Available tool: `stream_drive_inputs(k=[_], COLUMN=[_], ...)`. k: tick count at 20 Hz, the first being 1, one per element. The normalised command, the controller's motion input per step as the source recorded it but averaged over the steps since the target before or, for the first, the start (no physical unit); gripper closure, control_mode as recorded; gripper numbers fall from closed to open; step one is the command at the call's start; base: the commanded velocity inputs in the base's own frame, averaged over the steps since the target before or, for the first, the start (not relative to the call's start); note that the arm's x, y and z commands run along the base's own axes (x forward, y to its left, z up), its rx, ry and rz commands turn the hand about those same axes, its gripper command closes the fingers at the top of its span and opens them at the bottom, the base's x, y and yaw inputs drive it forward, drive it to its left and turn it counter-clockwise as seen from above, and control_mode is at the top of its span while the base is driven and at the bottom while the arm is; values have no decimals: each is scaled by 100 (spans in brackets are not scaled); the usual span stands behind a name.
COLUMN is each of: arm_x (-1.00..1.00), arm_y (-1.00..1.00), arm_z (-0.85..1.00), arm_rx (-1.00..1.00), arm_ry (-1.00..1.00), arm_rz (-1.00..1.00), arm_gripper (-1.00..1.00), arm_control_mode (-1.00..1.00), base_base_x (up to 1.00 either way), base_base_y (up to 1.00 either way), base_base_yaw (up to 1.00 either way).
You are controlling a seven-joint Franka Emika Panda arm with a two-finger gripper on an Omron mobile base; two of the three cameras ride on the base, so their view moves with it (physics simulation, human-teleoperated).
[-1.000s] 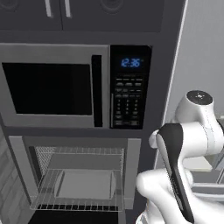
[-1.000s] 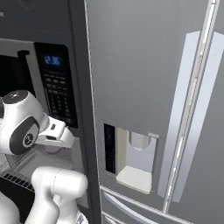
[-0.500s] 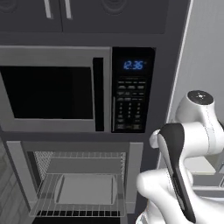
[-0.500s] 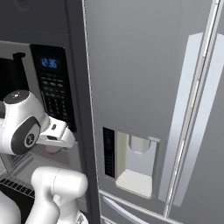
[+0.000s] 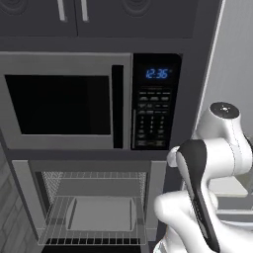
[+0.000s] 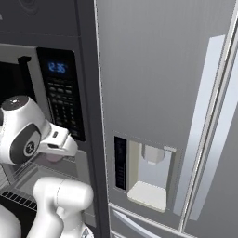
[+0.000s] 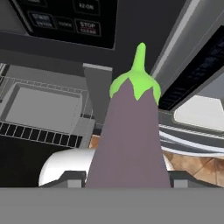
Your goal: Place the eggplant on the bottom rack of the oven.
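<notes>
In the hand view the eggplant (image 7: 129, 131) stands up from the bottom centre of the frame, its purple-grey body broad at the base and its bright green cap and stem tip pointing toward the upper middle; the end effector (image 7: 127, 179) is clamped narrowly on it, with only grey stubs of the fingers (image 7: 72, 180) showing at either side of its base, so the contact itself is cut off by the lower edge. Behind the eggplant, at the lower right of that view, lies a patch of brown wood-patterned floor (image 7: 197, 164). Farther off at the left sits the oven (image 5: 91, 205), its dark cavity open in the lower left of the left base view, with a flat grey tray (image 5: 101, 213) lying on a silver wire shelf that appears to be the bottom rack (image 5: 94, 232), though the frame edge cuts off the cavity below it. Above the oven is the microwave (image 5: 64, 101), with a black window and a blue clock on its keypad panel. In the right base view a grey refrigerator (image 6: 172, 93) takes up the right side, with a dispenser recess (image 6: 148, 179) in the lower middle; the held eggplant's purple end shows just below the arm's white hand there.
</notes>
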Motion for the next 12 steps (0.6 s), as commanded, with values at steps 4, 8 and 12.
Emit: stream_drive_inputs(k=[4,8,12], arm_x=[0,0,4], arm_y=[100,100,100], arm_z=[-11,-60,-92], arm_rx=[0,5,12], arm_ry=[-27,-33,-20], arm_rz=[-4,-6,-7], arm_gripper=[100,100,100], arm_control_mode=[-100,-100,-100], base_base_x=[0,0,0], base_base_y=[0,0,0], base_base_yaw=[0,0,0])
